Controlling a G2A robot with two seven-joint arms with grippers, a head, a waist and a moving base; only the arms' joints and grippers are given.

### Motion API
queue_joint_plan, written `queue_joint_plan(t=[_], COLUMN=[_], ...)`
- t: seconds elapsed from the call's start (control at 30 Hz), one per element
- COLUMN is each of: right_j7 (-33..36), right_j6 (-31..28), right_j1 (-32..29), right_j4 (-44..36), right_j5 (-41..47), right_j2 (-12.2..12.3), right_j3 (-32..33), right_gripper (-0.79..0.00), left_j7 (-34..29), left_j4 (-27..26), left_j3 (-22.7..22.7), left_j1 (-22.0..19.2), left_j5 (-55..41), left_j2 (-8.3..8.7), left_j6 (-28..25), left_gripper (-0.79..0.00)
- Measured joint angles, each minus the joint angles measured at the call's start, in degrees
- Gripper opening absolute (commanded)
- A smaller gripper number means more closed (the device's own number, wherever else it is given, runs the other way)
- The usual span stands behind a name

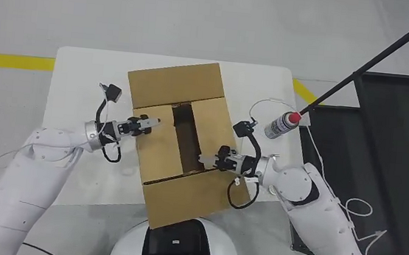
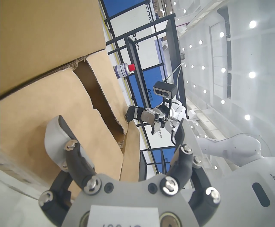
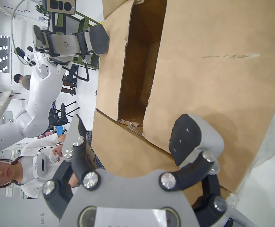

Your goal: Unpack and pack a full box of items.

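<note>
Left gripper (image 1: 148, 124): jaws were spread wide, set against the left top flap of the cardboard box (image 1: 179, 88), holding nothing. Right gripper (image 1: 209, 160): jaws likewise wide, at the right top flap. Box: stood askew mid-desk, side flaps folded inward with a dark gap between them, far and near flaps lying outward. Spray can (image 1: 281, 126), red-capped: sat near the right edge of the white desk (image 1: 83, 79), apart from the box.

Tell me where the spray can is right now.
In the top view the spray can sits near the right edge of the table, right of the cardboard box and close to the black rack.
</note>
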Motion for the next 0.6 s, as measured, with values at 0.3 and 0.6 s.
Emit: queue_joint_plan(t=[0.3, 0.6], right_j7=[5.9, 10.6], right_j6=[-0.2, -1.0], right_j1=[-6.6, -15.7], right_j4=[-8.5, -6.1], right_j5=[5.0, 2.8], right_j2=[1.9, 3.4], right_j3=[11.8, 22.1], right_gripper=[0.0, 0.0], left_j7=[-0.5, 0.6], left_j4=[1.9, 8.7], left_j3=[-7.8, -13.1], left_j1=[2.2, 2.3], left_j5=[-11.8, -13.5], left_j2=[0.9, 1.6], left_j6=[-3.6, -4.8], left_gripper=[0.0, 0.0])
